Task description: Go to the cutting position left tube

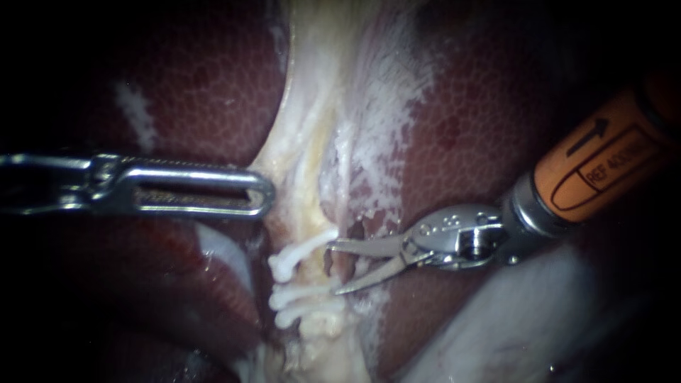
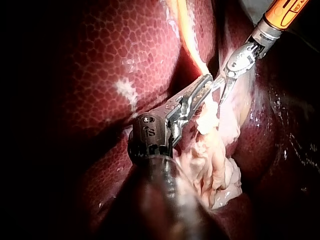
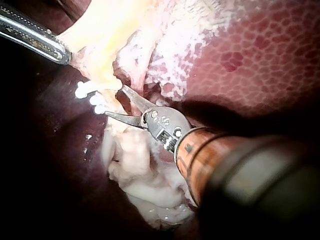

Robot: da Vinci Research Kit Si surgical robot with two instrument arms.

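Low in the middle of the endoscope view, the clipped tube (image 1: pixel 314 275) is running down through a pale band (image 1: pixel 312 142) between dark lobes of liver (image 1: pixel 206 85). Three white clips (image 1: pixel 301 250) are lying across it, one above and two below, with a short bare stretch between them. The right instrument (image 1: pixel 332 269), its shaft slanting from the upper right, is hovering with its jaws standing moderately apart and its tips pointing at that bare stretch from the right. It is gripping nothing, and whether the tube is sitting between the jaws cannot be told. The left instrument (image 1: pixel 259 193) is lying across from the left edge at mid-height. Its jaws are lying together at the edge of the pale band and, by the look of it, pinching it taut.

Several things are threatening from here. The upper jaw is sitting close to the upper clip, so a slightly high line is risking catching or loosening it. Going in too deep is risking a nick in the liver behind. Should the left instrument's hold slip, the band would be going slack and the tube drifting out of line.
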